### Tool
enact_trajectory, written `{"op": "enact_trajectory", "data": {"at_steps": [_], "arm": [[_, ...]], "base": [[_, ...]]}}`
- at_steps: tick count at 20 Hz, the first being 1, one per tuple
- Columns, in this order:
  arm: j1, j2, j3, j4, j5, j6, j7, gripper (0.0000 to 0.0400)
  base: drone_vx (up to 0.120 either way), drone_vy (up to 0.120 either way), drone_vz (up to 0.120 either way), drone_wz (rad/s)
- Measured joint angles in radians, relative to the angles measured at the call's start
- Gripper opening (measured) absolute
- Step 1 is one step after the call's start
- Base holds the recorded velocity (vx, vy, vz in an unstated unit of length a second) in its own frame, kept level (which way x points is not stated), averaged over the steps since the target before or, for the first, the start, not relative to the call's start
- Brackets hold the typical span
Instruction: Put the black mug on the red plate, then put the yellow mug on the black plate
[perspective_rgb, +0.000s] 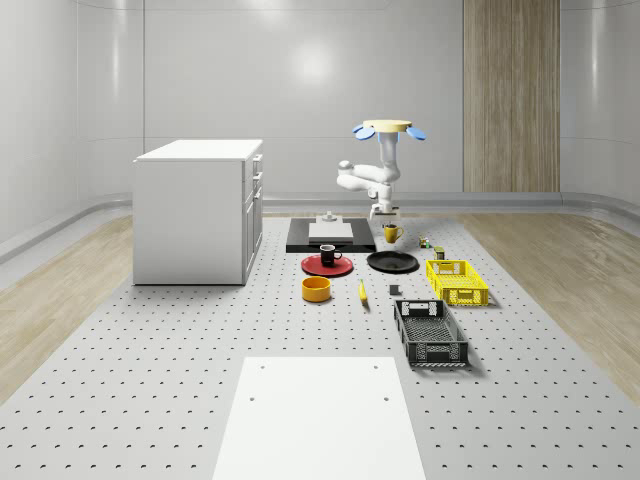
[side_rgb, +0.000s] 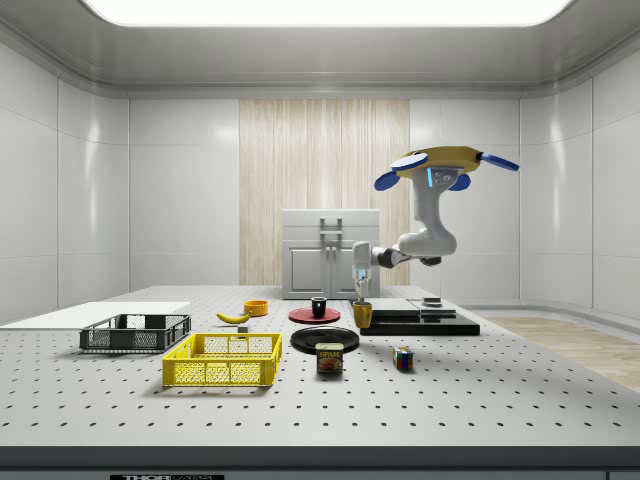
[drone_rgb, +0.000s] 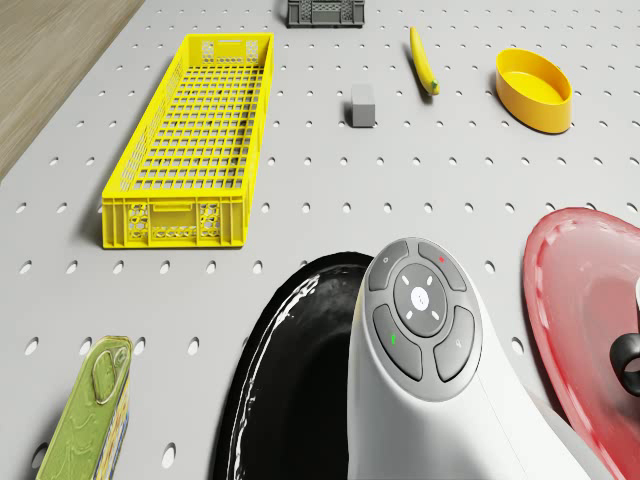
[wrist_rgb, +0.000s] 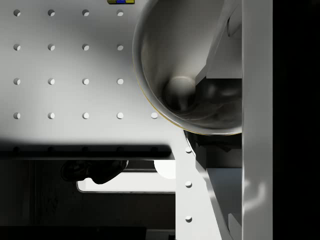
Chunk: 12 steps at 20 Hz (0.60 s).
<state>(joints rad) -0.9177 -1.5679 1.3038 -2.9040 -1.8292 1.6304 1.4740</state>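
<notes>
Leftmost: round red plate (perspective_rgb: 312, 267) on the desk, carrying the black mug (perspective_rgb: 329, 254).
Centre: glossy black plate (perspective_rgb: 392, 263), bare.
Just behind it: yellow mug (perspective_rgb: 392, 234), upright, its rim apparently clamped by the fingers (wrist_rgb: 257, 75).
Above: drone (perspective_rgb: 389, 128) hovering.
Coming move: likely short, toward the whole-scene camera.

Reads "SPAM" on the tin can (side_rgb: 330, 359); faint lettering on the table's front edge (side_rgb: 150, 477) stays illegible.
</notes>
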Motion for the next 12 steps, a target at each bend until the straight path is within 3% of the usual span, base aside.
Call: {"op": "enact_trajectory", "data": {"at_steps": [9,12], "arm": [[0.0,-0.001,0.0,0.0,0.0,0.001,0.0,0.011],[0.0,-0.001,0.0,0.0,0.0,0.001,0.0,0.011]], "base": [[0.12,0.0,0.0,0.0],[0.12,0.0,-0.08,0.0]]}}
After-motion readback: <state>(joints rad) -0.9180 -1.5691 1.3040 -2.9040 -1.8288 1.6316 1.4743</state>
